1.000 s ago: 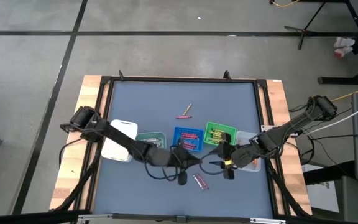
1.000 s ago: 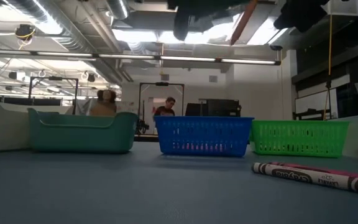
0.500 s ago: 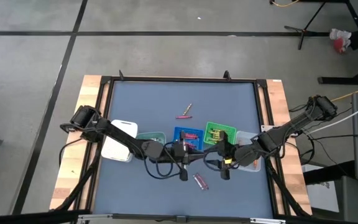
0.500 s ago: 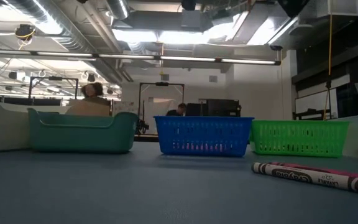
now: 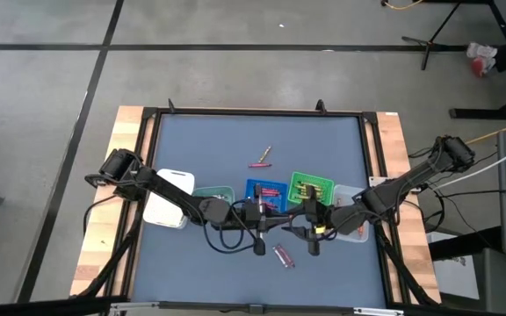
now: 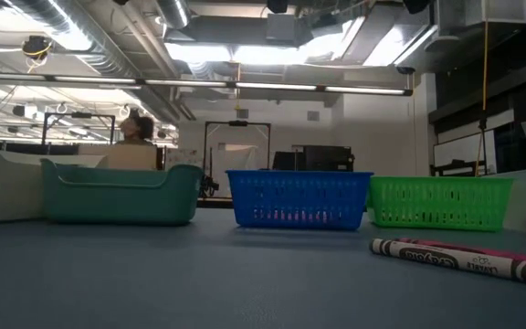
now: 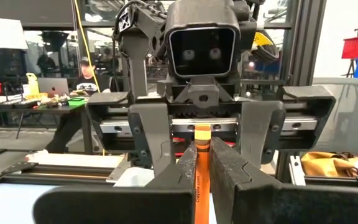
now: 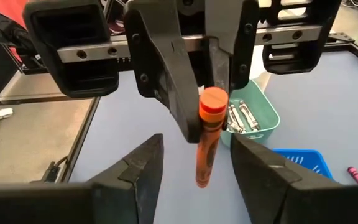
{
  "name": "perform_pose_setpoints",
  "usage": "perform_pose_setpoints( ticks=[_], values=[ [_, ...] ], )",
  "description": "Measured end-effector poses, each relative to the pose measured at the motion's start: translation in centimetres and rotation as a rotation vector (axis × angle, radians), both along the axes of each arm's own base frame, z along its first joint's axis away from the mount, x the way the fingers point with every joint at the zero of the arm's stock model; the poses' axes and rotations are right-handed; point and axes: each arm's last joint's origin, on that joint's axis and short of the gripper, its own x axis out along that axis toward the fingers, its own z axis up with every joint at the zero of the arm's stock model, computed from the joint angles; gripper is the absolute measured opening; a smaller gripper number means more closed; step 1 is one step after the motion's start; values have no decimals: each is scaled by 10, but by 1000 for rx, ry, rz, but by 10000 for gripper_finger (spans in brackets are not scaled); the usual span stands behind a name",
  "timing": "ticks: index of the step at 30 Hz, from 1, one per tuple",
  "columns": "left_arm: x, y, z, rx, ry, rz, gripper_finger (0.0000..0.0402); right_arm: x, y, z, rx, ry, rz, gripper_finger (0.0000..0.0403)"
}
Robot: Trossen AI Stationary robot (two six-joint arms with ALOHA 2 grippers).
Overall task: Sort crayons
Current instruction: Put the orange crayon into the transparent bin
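An orange crayon (image 8: pixel 207 140) is in the air over the table's near middle, with my left gripper (image 7: pixel 205 152) shut on it. My right gripper (image 8: pixel 197 155) faces it tip to tip and is open; its fingers stand on either side of the crayon without touching. In the high view the left gripper (image 5: pixel 273 221) and right gripper (image 5: pixel 304 219) meet in front of the blue tray (image 5: pixel 264 193). Loose crayons (image 5: pixel 284 254) lie on the mat near the front, and more crayons (image 5: pixel 260 158) lie farther back. My left gripper pinches the orange crayon's wrapped shaft (image 7: pixel 199 177) between its two fingers. The fingers are about level and point toward the table's right, and the crayon stands roughly upright across them. Its ends stick out above and below the fingertips. The crayon is clear of the table.
A row of small trays stands across the mat: white (image 5: pixel 169 197), teal (image 5: pixel 213 195) with grey crayons in it (image 8: pixel 244 117), blue, green (image 5: pixel 310 187) and a clear one (image 5: pixel 351 221) under the right arm. A pink crayon (image 8: pixel 353 171) lies past the blue tray. People show in the room behind.
Both grippers have risen out of the top of the low view and tipped up from pointing down toward level, so that they now face each other. The left gripper has kept hold of the orange crayon throughout.
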Motion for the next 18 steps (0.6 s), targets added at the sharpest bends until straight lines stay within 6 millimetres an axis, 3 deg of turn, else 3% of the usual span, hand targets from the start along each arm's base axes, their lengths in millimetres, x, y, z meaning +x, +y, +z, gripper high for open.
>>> perform_pose_setpoints(
  ticks=[18],
  values=[
    [0,0,0,0,4,0,7,0,0,-1,-2,4,0,27]
  ],
)
